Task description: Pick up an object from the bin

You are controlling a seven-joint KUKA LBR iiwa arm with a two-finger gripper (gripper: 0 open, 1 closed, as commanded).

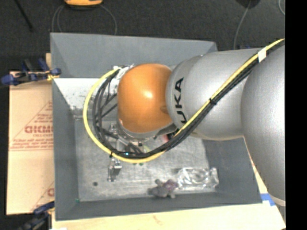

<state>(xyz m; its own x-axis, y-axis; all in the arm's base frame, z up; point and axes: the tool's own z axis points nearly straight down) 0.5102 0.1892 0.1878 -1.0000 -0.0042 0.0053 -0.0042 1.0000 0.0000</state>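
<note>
The gripper (114, 170) hangs low over the bin (64, 147); whether it is apart or together, I cannot tell. The toy (163, 189), small and grey, lies to its lower right and is probably light and soft. Pinch it across the body.

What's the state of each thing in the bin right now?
gripper: low over bare floor, left of both things, touching neither.
clear plastic piece: lying flat by the view's lower wall, untouched.
small grey-purple thing: lying at the clear piece's left end; contact between them can't be told.
bin: level, floor mostly bare.
</note>
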